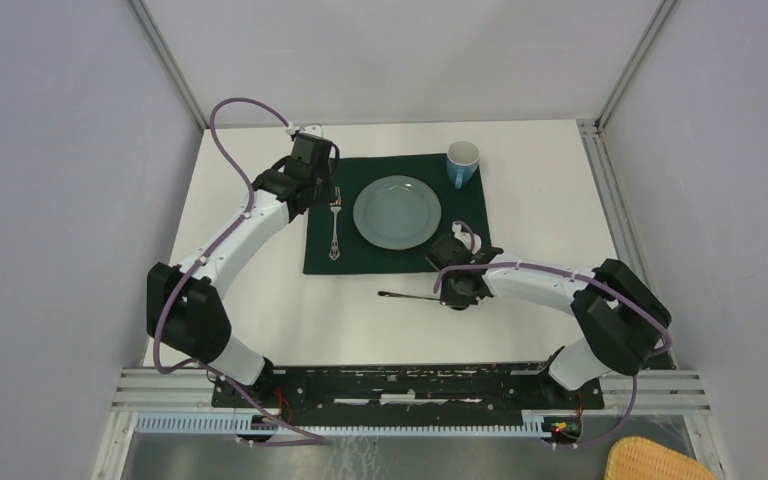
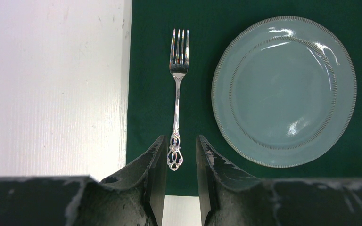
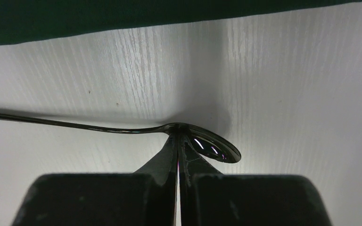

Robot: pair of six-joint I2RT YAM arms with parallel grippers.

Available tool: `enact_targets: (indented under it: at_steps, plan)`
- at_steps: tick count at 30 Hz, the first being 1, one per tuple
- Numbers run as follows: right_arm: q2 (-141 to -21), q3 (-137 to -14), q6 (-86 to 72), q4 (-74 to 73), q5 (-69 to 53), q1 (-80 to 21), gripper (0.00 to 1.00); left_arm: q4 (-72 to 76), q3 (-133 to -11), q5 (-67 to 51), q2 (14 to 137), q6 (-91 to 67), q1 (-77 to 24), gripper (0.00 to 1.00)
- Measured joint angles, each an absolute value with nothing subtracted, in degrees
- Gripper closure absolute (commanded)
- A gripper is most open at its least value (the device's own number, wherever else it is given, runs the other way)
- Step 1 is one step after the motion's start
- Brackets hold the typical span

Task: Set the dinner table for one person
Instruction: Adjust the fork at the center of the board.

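Presumably for placing, the right gripper [image 3: 178,140] clamps the spoon [image 3: 75,125] by its neck, while the left gripper [image 2: 180,141] stands part-open well above the table, gripping nothing.

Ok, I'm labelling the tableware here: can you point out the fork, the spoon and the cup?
fork [image 2: 176,106], left wrist view, middle of its stem.
spoon [image 3: 214,149], right wrist view, on its bowl.
cup [image 1: 461,175], top external view, on its blue side wall.
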State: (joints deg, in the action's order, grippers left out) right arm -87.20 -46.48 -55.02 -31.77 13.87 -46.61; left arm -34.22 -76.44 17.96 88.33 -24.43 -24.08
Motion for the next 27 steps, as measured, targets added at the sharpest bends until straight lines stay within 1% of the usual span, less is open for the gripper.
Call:
enact_targets:
  at_steps: [6, 22, 27]
  plan:
    - [-88.68, -47.99, -53.54, -31.75, 13.87, -45.21, 1.00, -34.22, -76.44, 17.96, 88.27, -24.43, -24.08, 0.64]
    - [-87.88, -48.56, -51.03, -33.39, 14.79, -43.35, 1.00, -34.22, -76.44, 17.87, 88.05, -24.43, -24.08, 0.64]
    - [-90.91, -51.13, -49.74, -33.32, 15.09, -42.09, 1.00, -34.24, -76.44, 17.89, 87.68, -24.43, -24.08, 0.64]
